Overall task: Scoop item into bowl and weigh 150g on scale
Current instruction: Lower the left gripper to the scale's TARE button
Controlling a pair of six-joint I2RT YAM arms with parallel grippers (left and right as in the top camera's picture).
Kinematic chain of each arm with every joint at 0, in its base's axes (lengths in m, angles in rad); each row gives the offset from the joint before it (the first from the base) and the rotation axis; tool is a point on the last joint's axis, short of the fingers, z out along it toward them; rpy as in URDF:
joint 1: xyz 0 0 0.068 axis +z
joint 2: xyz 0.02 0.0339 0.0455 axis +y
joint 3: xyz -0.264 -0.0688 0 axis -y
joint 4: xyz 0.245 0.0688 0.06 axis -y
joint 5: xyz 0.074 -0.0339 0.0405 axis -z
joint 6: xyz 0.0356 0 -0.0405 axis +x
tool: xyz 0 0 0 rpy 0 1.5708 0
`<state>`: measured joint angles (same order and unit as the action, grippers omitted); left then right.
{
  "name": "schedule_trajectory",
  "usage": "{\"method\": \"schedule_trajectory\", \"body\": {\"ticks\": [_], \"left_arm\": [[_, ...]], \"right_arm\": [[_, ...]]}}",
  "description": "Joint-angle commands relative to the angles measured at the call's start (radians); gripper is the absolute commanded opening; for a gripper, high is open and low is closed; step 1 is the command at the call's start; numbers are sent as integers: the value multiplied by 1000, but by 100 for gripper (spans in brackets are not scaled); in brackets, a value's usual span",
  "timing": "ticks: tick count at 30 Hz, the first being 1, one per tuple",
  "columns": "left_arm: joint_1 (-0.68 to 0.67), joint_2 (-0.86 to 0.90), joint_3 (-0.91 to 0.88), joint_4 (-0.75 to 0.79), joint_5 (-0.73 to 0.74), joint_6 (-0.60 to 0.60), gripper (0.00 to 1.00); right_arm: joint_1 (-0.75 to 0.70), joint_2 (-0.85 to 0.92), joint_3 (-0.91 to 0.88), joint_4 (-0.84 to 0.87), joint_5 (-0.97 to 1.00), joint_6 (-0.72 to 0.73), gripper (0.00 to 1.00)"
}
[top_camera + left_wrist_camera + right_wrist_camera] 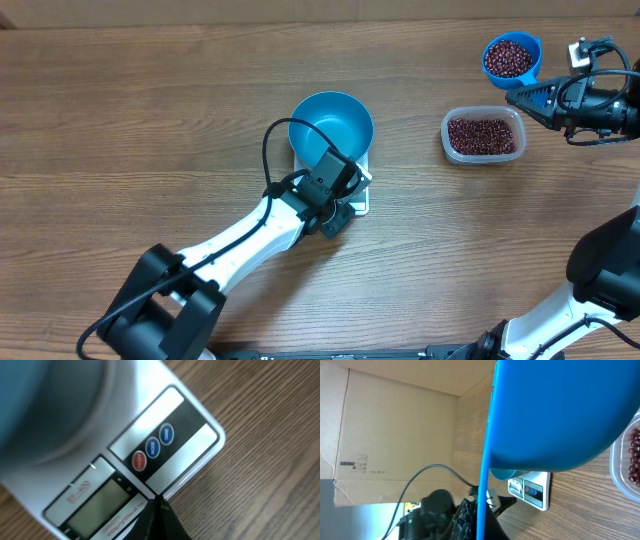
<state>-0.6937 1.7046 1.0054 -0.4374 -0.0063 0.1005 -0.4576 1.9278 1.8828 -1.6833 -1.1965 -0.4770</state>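
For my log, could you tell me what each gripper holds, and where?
The right gripper holds the blue scoop of beans by its handle; left gripper holds nothing.

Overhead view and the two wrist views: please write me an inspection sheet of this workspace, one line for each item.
Surface: wooden table, no spilled beans seen.
Job's things: bowl empty, standing on the scale; beans in a clear tub and filling the scoop.
Clutter: nothing seen.
Grippers: left gripper shut, tip at the scale's panel edge; right gripper shut on the scoop's handle.
Cables: black cable arches over the left arm beside the bowl.
Surroundings: cardboard wall past the table.
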Motion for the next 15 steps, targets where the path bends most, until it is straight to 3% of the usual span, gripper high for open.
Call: {"method": "schedule_trajectory", "body": {"ticks": [1, 15], "left_arm": [[0, 8, -8, 27, 19, -11, 4], [0, 68, -8, 111, 17, -11, 4]], "right_arm": [[-3, -41, 31, 6, -24, -25, 4], [-3, -41, 31, 9, -24, -24, 4]]}}
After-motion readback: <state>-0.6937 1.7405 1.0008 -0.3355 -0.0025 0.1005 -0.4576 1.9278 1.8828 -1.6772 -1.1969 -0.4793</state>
